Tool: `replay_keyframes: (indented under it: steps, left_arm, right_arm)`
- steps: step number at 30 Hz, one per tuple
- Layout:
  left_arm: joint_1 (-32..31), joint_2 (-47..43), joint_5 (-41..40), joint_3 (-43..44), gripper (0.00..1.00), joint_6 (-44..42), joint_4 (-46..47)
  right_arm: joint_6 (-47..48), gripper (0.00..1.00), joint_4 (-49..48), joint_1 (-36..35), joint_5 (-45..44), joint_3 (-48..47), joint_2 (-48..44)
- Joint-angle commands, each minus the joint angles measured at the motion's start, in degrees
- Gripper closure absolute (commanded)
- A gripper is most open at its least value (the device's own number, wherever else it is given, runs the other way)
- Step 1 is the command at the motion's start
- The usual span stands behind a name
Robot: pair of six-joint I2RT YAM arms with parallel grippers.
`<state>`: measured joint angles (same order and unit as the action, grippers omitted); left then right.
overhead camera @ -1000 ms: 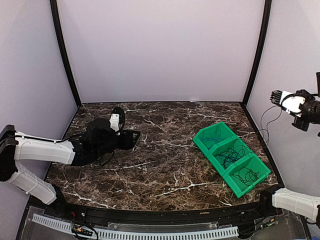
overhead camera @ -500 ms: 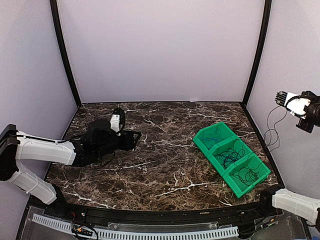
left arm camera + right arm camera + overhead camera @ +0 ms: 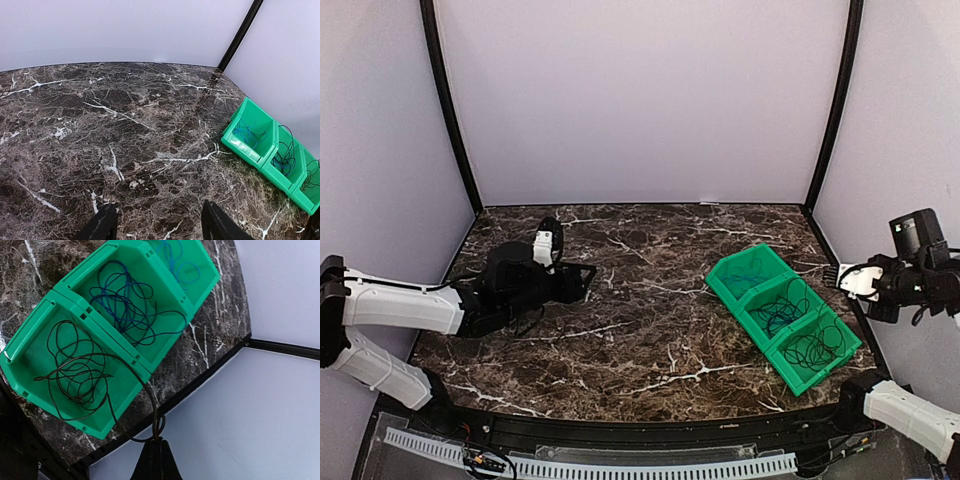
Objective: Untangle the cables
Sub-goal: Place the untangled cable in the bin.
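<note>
1. My right gripper (image 3: 155,461) is pinched shut on a black cable (image 3: 75,371) that trails up out of the nearest green bin (image 3: 27,335).
2. My left gripper (image 3: 160,227) stands open and empty over the marble table (image 3: 125,125).
3. The middle bin (image 3: 165,346) holds a blue-and-black tangle (image 3: 125,305).
4. The far bin (image 3: 206,270) holds a blue cable (image 3: 175,260).

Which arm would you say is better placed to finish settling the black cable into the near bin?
Right. The right gripper is shut on the black cable, whose coils already lie in the near bin close beside it. The left gripper is open, empty and far away on the opposite side.
</note>
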<state>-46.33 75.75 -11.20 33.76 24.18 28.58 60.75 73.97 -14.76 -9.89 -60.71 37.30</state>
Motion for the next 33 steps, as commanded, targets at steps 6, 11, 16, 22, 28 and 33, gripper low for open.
replay_keyframes:
  steps: [6, 11, 16, 22, 28, 33]
  left_arm:
    - [0.32, -6.15, -2.27, -5.01, 0.39, 0.46, -2.04]
    - [0.65, -5.52, -1.92, -4.31, 0.37, 2.23, -7.31]
    - [1.28, -2.42, -1.55, -1.97, 0.33, 3.82, -13.54]
    - [1.88, -0.44, -0.06, 0.41, 0.29, 5.65, -19.52]
    - [3.15, 0.96, 0.43, 4.30, 0.27, 5.05, -27.71]
    - [4.88, 4.53, 2.19, 7.33, 0.27, 4.08, -33.11]
  right_arm:
    - [0.16, 1.00, -13.35, 0.35, 4.74, 18.77, 0.56]
    - [1.55, 1.00, -17.01, 0.35, 5.03, 23.86, 3.26]
    - [3.56, 1.00, -20.56, 0.35, 6.43, 26.93, 8.37]
    - [2.86, 0.96, -18.66, 0.63, 5.86, 24.54, 18.41]
    - [6.97, 0.53, -8.48, 0.70, 7.20, 13.26, 15.48]
    - [12.60, 0.42, -7.55, 0.70, 2.16, 11.97, 11.04]
